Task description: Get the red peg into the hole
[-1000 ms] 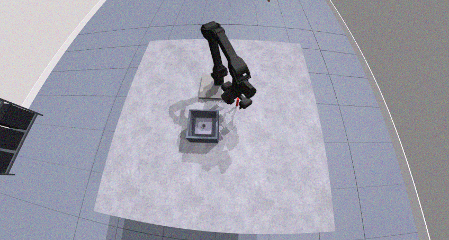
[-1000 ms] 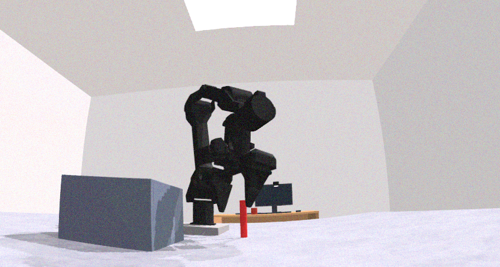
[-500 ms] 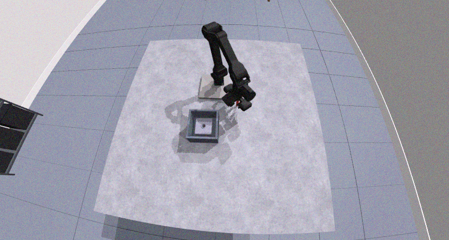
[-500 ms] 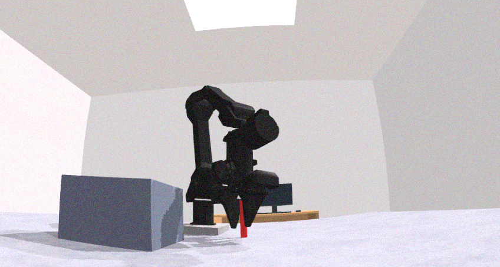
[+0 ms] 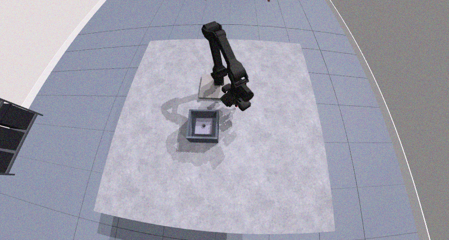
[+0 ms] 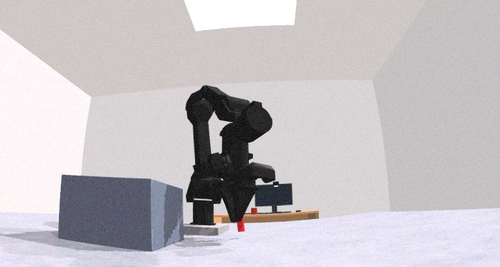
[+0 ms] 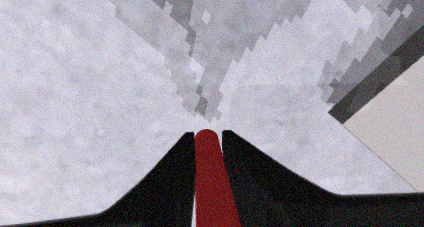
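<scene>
The red peg is between the fingers of my gripper, which is shut on it. In the exterior view the peg's lower end sticks out below the fingertips, leaning slightly, and looks a little above the table surface. The fingers hide its upper part there. The open blue-grey box stands to the left of the gripper in the top and exterior views. At its bottom lies a pale plate with a round hole. The gripper is outside the box.
The arm's pale base plate lies behind the box, close to the gripper. A dark shelf stands at the far left. A desk with a monitor is in the background.
</scene>
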Robot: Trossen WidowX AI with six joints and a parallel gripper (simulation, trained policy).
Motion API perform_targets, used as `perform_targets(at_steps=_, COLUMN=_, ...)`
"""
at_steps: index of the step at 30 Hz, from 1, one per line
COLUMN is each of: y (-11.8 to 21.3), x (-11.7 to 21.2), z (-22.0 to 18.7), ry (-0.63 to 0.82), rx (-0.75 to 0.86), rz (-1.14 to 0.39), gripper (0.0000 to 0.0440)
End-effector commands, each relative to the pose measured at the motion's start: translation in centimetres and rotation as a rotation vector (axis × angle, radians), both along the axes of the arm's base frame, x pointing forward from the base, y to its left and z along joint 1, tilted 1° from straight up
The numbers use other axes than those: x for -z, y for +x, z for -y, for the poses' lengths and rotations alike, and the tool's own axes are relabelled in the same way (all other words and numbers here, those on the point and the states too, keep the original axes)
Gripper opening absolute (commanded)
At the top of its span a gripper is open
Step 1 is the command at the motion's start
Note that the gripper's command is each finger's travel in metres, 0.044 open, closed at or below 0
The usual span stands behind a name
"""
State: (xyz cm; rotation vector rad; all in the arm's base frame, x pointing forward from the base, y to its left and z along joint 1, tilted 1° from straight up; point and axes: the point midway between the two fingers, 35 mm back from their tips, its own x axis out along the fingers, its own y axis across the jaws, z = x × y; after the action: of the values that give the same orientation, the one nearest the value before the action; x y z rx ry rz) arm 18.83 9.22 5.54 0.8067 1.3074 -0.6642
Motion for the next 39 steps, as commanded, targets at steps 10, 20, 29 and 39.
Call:
perform_targets(at_steps=10, y=2.5, x=-5.0, z=2.4, ry=-0.083, rx=-0.051, rz=0.109, gripper=0.0000)
perform_targets(at_steps=20, y=5.0, x=-8.1, z=5.4, ry=-0.141, rx=-0.028, rz=0.158, gripper=0.0000)
perform_targets(at_steps=29, y=7.1, x=-9.1, z=8.7, ry=-0.177, rx=0.027, rz=0.178, gripper=0.0000)
perform_targets(at_steps=39, y=9.1, x=-9.2, z=12.3, ry=-0.207, rx=0.090, rz=0.190, gripper=0.0000)
